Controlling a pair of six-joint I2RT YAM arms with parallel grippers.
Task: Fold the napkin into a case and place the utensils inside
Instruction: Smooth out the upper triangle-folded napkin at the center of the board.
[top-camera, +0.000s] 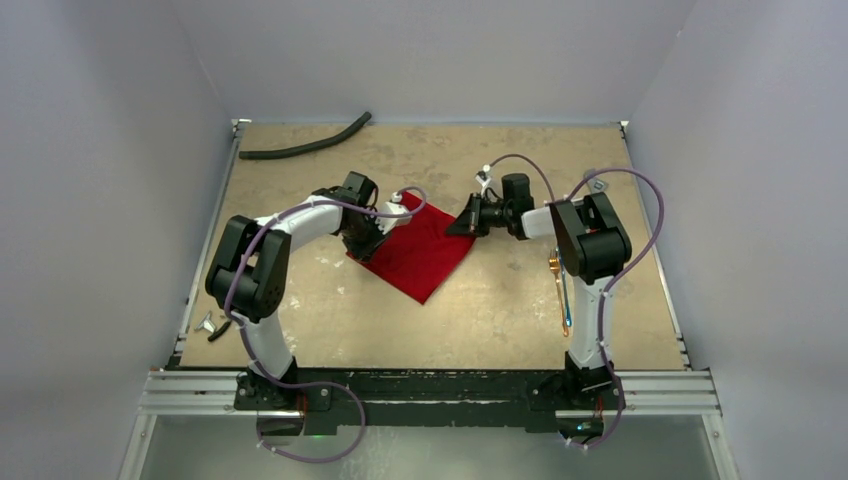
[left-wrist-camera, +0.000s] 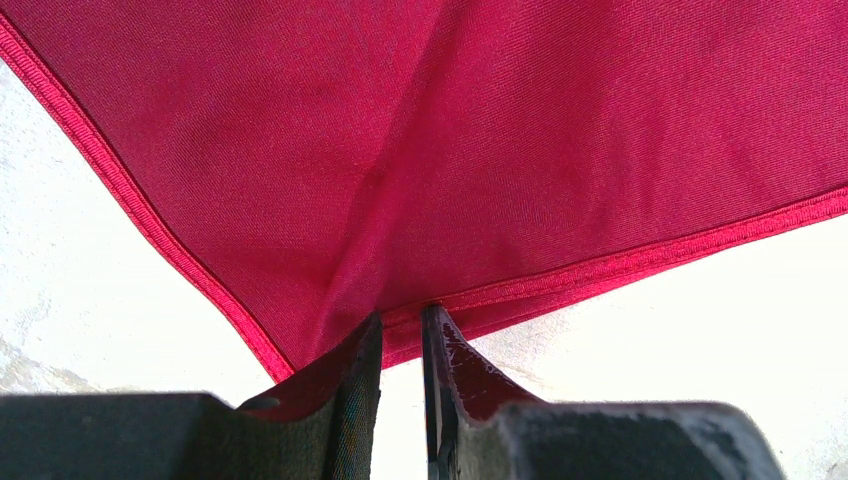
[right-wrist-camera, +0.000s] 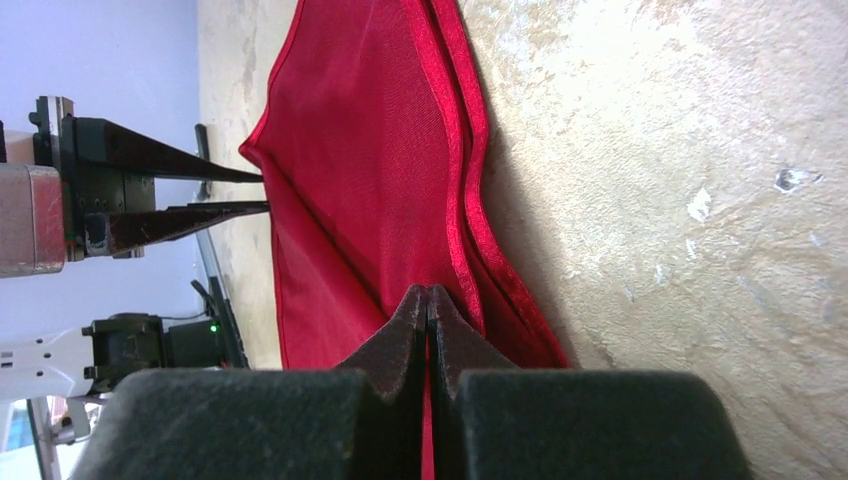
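The left tool (left-wrist-camera: 402, 322), fingers parted, is at the 9 o'clock corner and the right tool (right-wrist-camera: 428, 300), narrowed onto cloth, is pinching the 3 o'clock corner of the napkin (top-camera: 420, 257) mid-table, probably to stretch it for folding, while the utensils (top-camera: 561, 288) are lying at 4 o'clock.

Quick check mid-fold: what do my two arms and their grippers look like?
The left arm and right arm match: white links between chunky black joint housings, each trailed by a mauve cable. The left gripper and right gripper have black fingers tapering to wedge tips, rough matte surface. No markings legible.
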